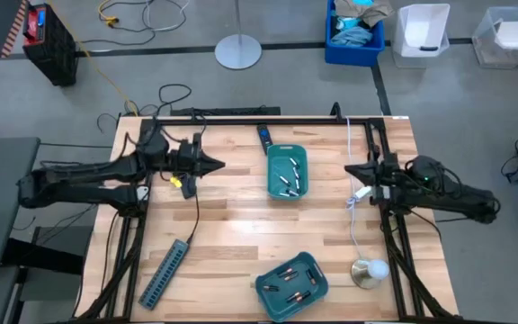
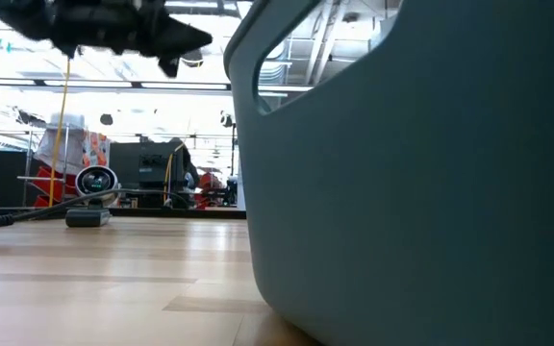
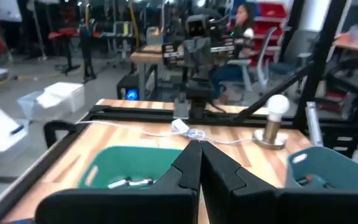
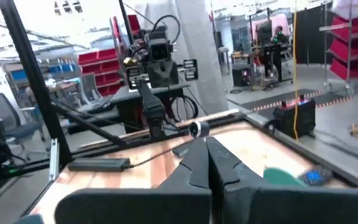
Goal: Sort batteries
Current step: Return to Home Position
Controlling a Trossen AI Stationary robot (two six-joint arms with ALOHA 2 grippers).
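1. High view: over the table (image 1: 232,216), the left gripper (image 1: 218,165) is at 9 o'clock of table centre with its tip aimed toward 3. The right gripper (image 1: 349,169) is at 3 o'clock, aimed toward 9.
2. The centre bin (image 1: 303,166) sits between the two tips, a bit toward 12, with silvery batteries (image 1: 286,177) inside. The front bin (image 1: 313,270) is at 6 o'clock and holds dark batteries (image 1: 292,286).
3. Other items: power strip (image 1: 165,273) at 7–8 o'clock, lamp (image 1: 370,269) at 4–5, and a black bar (image 1: 264,136) at 12, just beyond the centre bin.
4. Low view: the front bin's wall fills the right half, so its contents are hidden. The left gripper hangs at 10–11 o'clock of the frame, well above the wood.
5. Left wrist view: the left fingers (image 3: 188,171) are pressed together tip to tip with nothing between them. Ahead is the centre bin with batteries on its floor, and the front bin is beside it. The lamp and right arm (image 3: 194,43) are beyond, and a person (image 3: 241,25) sits in the room behind.
6. Right wrist view: the right fingers (image 4: 197,165) meet in a point and are empty. The left arm (image 4: 157,56) faces it across the table, and an edge of the centre bin shows.
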